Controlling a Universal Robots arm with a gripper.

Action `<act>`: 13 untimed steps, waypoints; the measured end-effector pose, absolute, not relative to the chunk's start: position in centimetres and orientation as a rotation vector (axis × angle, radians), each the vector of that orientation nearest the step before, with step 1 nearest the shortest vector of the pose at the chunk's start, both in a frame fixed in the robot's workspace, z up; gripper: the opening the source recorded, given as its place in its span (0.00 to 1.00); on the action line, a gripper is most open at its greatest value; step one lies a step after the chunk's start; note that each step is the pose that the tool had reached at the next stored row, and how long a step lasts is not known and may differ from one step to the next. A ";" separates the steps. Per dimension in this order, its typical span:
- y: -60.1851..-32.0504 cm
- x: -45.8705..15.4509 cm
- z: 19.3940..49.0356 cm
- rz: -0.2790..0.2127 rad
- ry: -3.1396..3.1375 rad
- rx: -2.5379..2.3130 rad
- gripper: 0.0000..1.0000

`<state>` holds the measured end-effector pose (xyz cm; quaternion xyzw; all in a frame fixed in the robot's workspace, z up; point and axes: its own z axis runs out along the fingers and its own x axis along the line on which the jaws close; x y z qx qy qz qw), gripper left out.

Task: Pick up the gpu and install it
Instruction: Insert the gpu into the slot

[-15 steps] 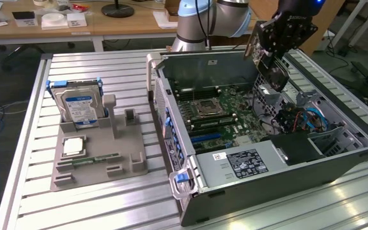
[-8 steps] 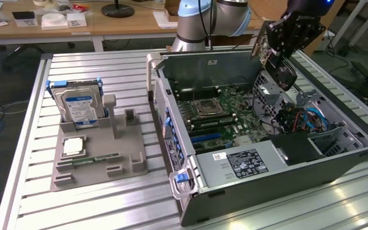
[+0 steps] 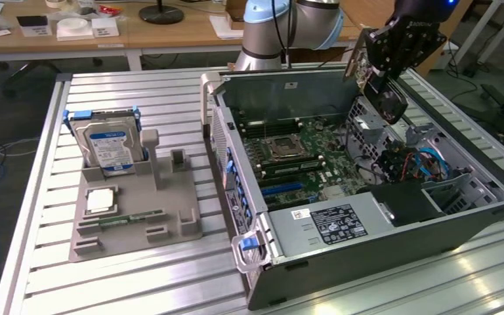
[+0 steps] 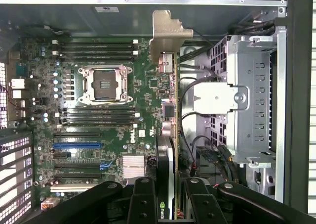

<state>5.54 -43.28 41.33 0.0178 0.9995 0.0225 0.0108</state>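
Observation:
My gripper (image 3: 383, 77) hangs over the far right corner of the open computer case (image 3: 392, 243) and is shut on the gpu (image 3: 390, 105). The black card hangs on edge below the fingers, above the case's inside. In the wrist view the gpu (image 4: 165, 36) runs edge-on straight away from my gripper (image 4: 168, 201), its metal bracket at the far end. Its black fingers (image 4: 143, 199) clamp it from both sides. Below it lies the green motherboard (image 4: 108, 110) with its expansion slots (image 4: 76, 146); the card stays above the board.
A metal drive cage (image 4: 252, 95) and cables stand close beside the card inside the case. On the exterior view's left, a grey holder (image 3: 178, 223) carries a blue-labelled hard drive (image 3: 107, 147), a processor chip (image 3: 100, 200) and a RAM stick (image 3: 134, 218). Wooden desks stand behind.

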 end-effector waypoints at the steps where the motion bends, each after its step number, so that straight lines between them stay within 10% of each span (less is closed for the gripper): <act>1: -43.3 5.5 41.3 0.070 3.119 0.055 0.26; 13: -43.3 5.5 41.3 0.071 3.120 -0.003 0.26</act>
